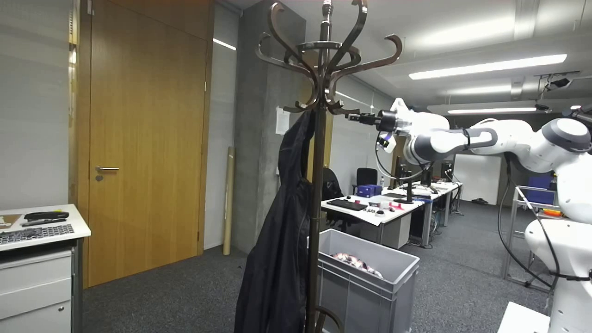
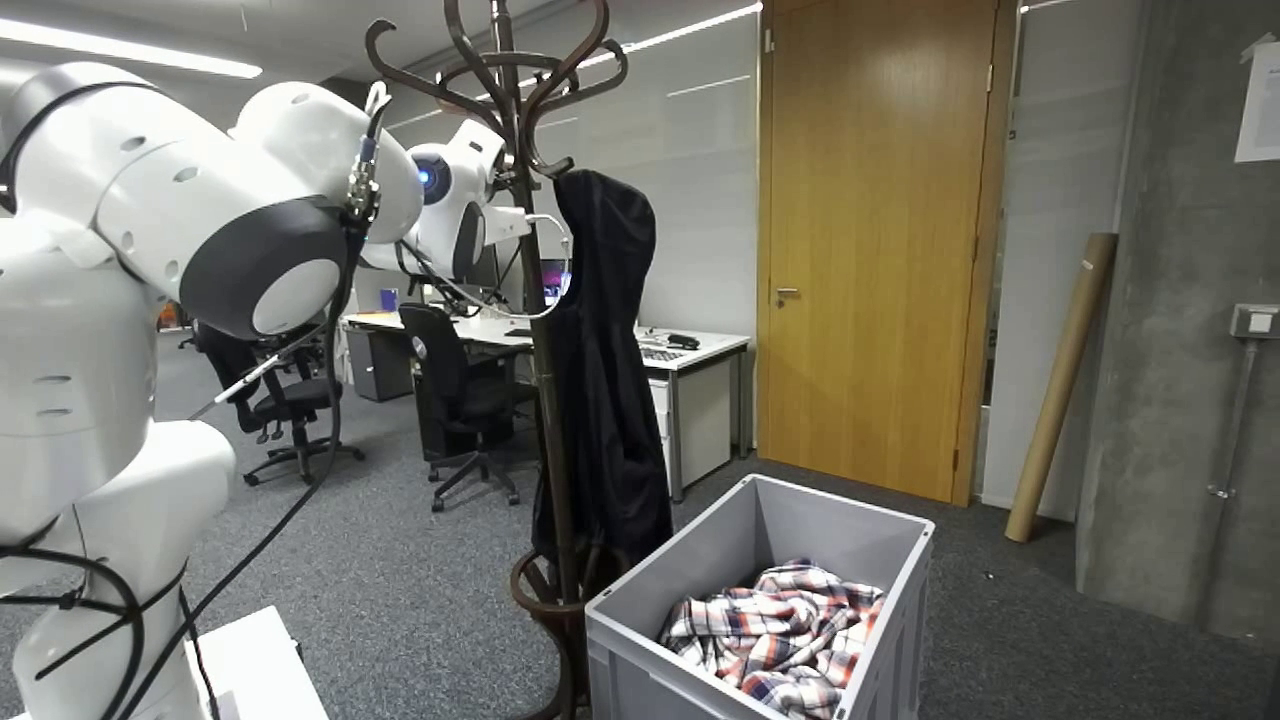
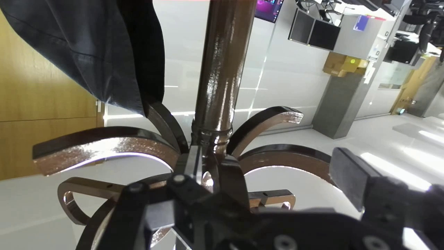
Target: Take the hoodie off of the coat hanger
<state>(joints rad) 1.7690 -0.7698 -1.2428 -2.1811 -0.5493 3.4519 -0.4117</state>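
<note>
The black hoodie (image 1: 282, 231) hangs limp by its hood from a low hook of the dark brown coat hanger (image 1: 315, 194). Hoodie (image 2: 610, 380) and stand (image 2: 550, 400) also show in the other camera. In the upside-down wrist view, the hoodie (image 3: 90, 48) lies left of the pole (image 3: 223, 69), its tip on a lower hook. My gripper (image 1: 354, 117) is at lower-hook height, beside the stand, apart from the hoodie. In the wrist view, my gripper (image 3: 272, 170) is open, one finger overlapping the pole and the other far right; nothing is held. Its fingers are hidden in an exterior view.
A grey bin (image 2: 640, 665) stands at the stand's foot with a plaid cloth (image 2: 790, 630) inside. Upper curled hooks (image 1: 365, 64) spread above my gripper. Desks (image 1: 384, 215) and a wooden door (image 1: 148, 138) stand farther back.
</note>
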